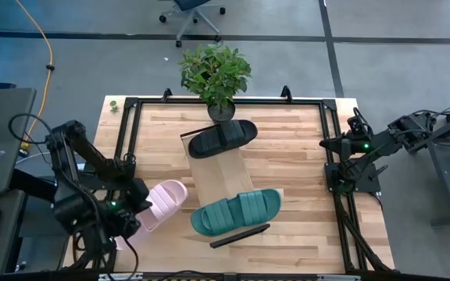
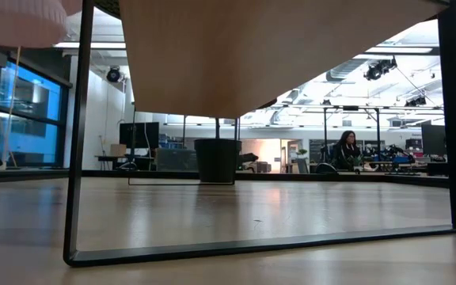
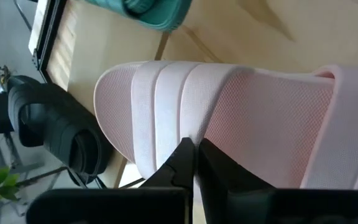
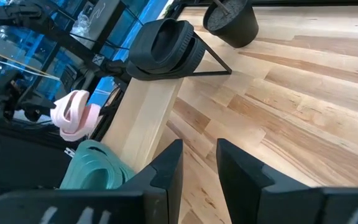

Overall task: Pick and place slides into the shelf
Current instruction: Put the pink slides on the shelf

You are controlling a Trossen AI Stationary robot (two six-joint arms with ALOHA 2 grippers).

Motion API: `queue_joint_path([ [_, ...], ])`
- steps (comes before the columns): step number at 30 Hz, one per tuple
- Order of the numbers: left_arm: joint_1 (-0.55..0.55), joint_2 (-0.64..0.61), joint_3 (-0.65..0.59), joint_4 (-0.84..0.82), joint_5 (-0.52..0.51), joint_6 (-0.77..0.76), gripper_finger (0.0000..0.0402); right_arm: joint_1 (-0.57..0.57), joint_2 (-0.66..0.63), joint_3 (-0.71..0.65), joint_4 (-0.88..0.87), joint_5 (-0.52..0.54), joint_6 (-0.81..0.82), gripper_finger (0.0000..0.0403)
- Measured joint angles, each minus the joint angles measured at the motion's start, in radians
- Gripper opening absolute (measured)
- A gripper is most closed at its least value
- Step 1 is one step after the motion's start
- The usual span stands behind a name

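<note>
My left gripper [image 1: 141, 204] is near the table's left edge, shut on the pale pink slide [image 1: 165, 200]. The low view shows the pink slide [image 2: 14, 20] raised above the tabletop. The light-wood shelf [image 1: 219, 173] stands at mid-table. The black slide [image 1: 223, 138] lies sole-down on its far end. The dark green slide [image 1: 237, 211] lies sole-down across its near end. My right gripper [image 4: 199, 163] is open by the table's right edge [image 1: 339, 172], touching nothing. My left gripper pinches the pink slide where the ribbed strap's edge [image 3: 185, 134] meets the textured footbed. Its two fingers [image 3: 180, 163] stand close together there. It comes in from the table's left side. The slide is lifted clear of the table and sticks out to the right of the gripper.
A potted plant [image 1: 216, 74] stands at the table's far edge, just behind the black slide. A black frame rail [image 1: 225, 100] runs round the tabletop. The shelf's middle plank [image 4: 148, 109] between the black and green slides is bare. Bare wood lies right of the shelf [image 1: 295, 179].
</note>
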State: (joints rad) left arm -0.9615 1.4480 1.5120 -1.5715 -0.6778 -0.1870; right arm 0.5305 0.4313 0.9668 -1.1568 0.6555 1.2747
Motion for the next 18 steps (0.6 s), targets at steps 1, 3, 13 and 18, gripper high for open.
queue_joint_path([
  [1,0.000,-0.014,0.000,0.000,0.000,0.000,0.0000,0.000,0.000,0.000,0.000,0.003,0.000,0.0087],
  [3,0.000,-0.037,0.000,-0.001,0.001,0.000,0.0000,0.000,0.000,0.000,-0.001,0.007,0.000,0.0087],
  [13,0.000,-0.111,0.000,0.000,0.016,0.107,0.0000,0.000,0.000,0.000,0.000,0.025,0.008,0.0087],
  [18,0.039,-0.132,0.000,0.000,0.018,0.225,0.0000,0.000,0.000,0.000,-0.001,0.030,0.023,0.0087],
])
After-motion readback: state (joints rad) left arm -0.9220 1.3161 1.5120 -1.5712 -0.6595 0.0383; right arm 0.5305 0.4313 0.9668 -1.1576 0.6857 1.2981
